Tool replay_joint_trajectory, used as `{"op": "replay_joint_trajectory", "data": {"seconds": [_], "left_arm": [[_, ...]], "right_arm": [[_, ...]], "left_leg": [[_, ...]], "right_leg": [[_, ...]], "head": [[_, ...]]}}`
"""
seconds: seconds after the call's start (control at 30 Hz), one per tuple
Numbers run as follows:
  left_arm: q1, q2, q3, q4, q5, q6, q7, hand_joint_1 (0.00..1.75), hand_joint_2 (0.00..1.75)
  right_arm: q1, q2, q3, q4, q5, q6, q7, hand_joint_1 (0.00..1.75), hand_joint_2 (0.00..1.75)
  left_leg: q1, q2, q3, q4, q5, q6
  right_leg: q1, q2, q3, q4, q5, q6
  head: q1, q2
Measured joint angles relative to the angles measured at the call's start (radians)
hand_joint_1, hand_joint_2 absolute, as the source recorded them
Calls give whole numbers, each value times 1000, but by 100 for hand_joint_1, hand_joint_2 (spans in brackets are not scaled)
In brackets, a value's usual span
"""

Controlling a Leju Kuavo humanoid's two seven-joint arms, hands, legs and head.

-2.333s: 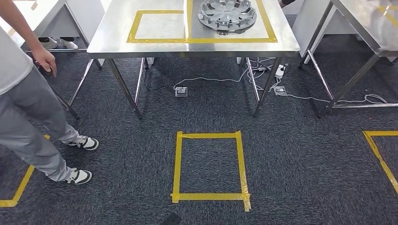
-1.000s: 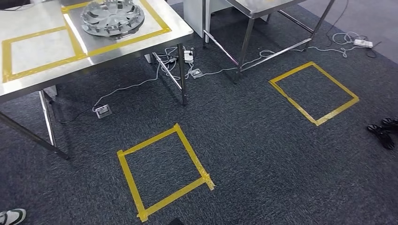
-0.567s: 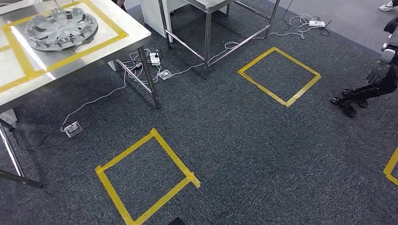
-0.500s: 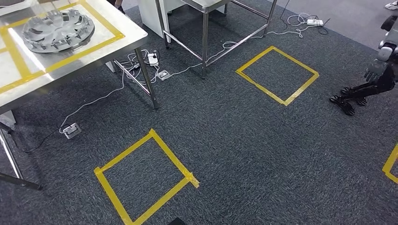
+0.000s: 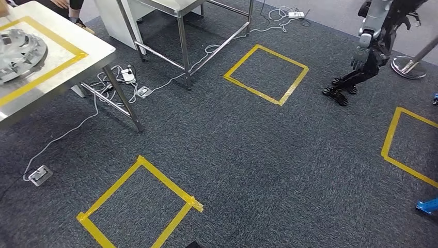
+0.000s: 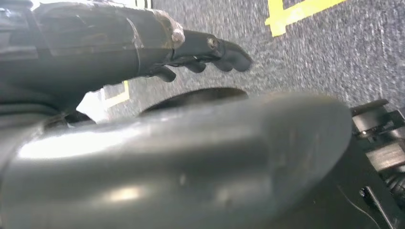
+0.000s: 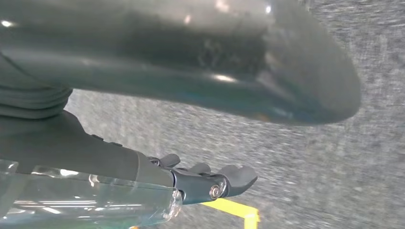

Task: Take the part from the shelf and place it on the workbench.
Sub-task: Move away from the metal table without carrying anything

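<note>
A silver wheel cover (image 5: pixel 18 54) lies inside a yellow tape frame on the steel workbench (image 5: pixel 77 62) at the far left of the head view, partly cut off by the picture's edge. My left hand (image 6: pixel 95 62) hangs over the dark carpet, its fingers (image 6: pixel 215 47) stretched out and holding nothing. My right hand (image 7: pixel 95 157) hangs the same way, its fingers (image 7: pixel 224 179) extended and empty, with a strip of yellow tape on the carpet beyond them.
A second steel table (image 5: pixel 175 8) stands behind, with cables and power strips (image 5: pixel 129 77) under both and a floor socket box (image 5: pixel 40 174). Yellow tape squares (image 5: pixel 139 206) (image 5: pixel 266 75) (image 5: pixel 408 144) mark the carpet. Another humanoid robot (image 5: pixel 369 46) stands at the upper right beside a round stand base (image 5: pixel 408 67).
The camera has swung to the right, so the whole scene has slid left. The workbench and wheel cover now sit at the left edge, and the other robot shows more fully.
</note>
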Motion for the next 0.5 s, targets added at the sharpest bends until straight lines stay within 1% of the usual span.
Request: {"op": "replay_joint_trajectory", "data": {"seconds": [0.03, 0.07, 0.1, 0.13, 0.17, 0.2, 0.23, 0.27, 0.3, 0.33, 0.37, 0.4, 0.43, 0.47, 0.5], "left_arm": [[1, 0, -1, 0, 0, 0, 5, 0, 0], [2, 1, -1, 0, 0, 0, 7, 0, 0], [5, 1, -1, 0, 0, 0, 7, 0, 0], [7, 2, -2, 0, 0, -1, 7, 0, 0], [8, 3, -2, 0, 0, -3, 7, 0, 0], [8, 4, -2, 0, 0, -6, 7, 0, 0], [8, 4, -2, 0, -2, -10, 7, 0, 0], [8, 4, -3, 0, -4, -15, 7, 0, 0], [7, 4, -4, 0, -6, -19, 7, 0, 0], [6, 4, -7, 0, -8, -22, 7, 0, 0], [6, 4, -9, 0, -10, -24, 7, 0, 0], [6, 4, -13, 0, -11, -26, 7, 0, 0], [6, 4, -15, 0, -12, -28, 8, 0, 0], [5, 3, -17, 0, -14, -31, 10, 0, 0], [4, 3, -19, 0, -15, -33, 11, 0, 0]], "right_arm": [[-1, 1, 0, 0, 0, 0, 1, 0, 0], [-3, 3, 1, 1, 0, 0, 2, 0, 0], [-5, 3, 1, 1, 0, 0, 3, 0, 0], [-7, 4, 1, 1, 0, 0, 5, 0, 0], [-5, 5, 1, 2, 0, -1, 10, 0, 0], [-2, 6, 1, 2, -1, -2, 15, 0, 0], [2, 7, 1, 3, -2, -4, 19, 0, 0], [6, 7, 1, 4, -2, -5, 22, 0, 0], [7, 8, 1, 5, -3, -6, 23, 0, 0], [6, 9, 1, 5, -2, -6, 23, 0, 0], [5, 10, 1, 5, -2, -6, 23, 0, 0], [5, 11, 1, 5, -2, -6, 24, 0, 0], [5, 11, 1, 5, -3, -6, 25, 0, 0], [7, 11, 1, 6, -5, -6, 28, 0, 0], [10, 12, 1, 6, -7, -6, 30, 0, 0]], "left_leg": [[1, 19, 7, -5, 0, 5], [0, 39, 13, -8, -2, 8], [-2, 59, 17, -10, -6, 11], [-4, 78, 20, -10, -10, 12], [-5, 95, 23, -10, -14, 12], [-5, 110, 26, -10, -18, 11], [-5, 122, 31, -9, -22, 9], [-5, 132, 37, -10, -27, 7], [-5, 142, 42, -10, -32, 4], [-7, 151, 46, -10, -36, -1], [-9, 160, 49, -12, -40, -6], [-11, 168, 51, -14, -42, -11], [-12, 176, 55, -16, -44, -16], [-11, 178, 59, -19, -47, -22], [-9, 156, 61, -14, -55, -27]], "right_leg": [[2, -26, -15, 31, -17, 5], [2, -61, -40, 82, -43, 9], [2, -91, -74, 146, -73, 14], [0, -106, -108, 209, -96, 17], [-2, -114, -131, 250, -104, 20], [-4, -119, -137, 257, -94, 20], [-4, -122, -125, 230, -67, 19], [-4, -131, -96, 170, -27, 17], [0, -148, -63, 106, 1, 13], [4, -165, -36, 49, 19, 6], [9, -179, -18, 12, 25, -2], [14, -184, -13, -1, 19, -9], [16, -177, -12, -6, 17, -16], [15, -169, -10, -10, 18, -23], [14, -160, -6, -16, 19, -29]], "head": [[0, 0], [1, 0], [1, 0], [1, 0], [1, 0], [1, 0], [1, 0], [1, 0], [1, 0], [1, 0], [1, 0], [1, 0], [1, 0], [1, 0], [0, 0]]}}
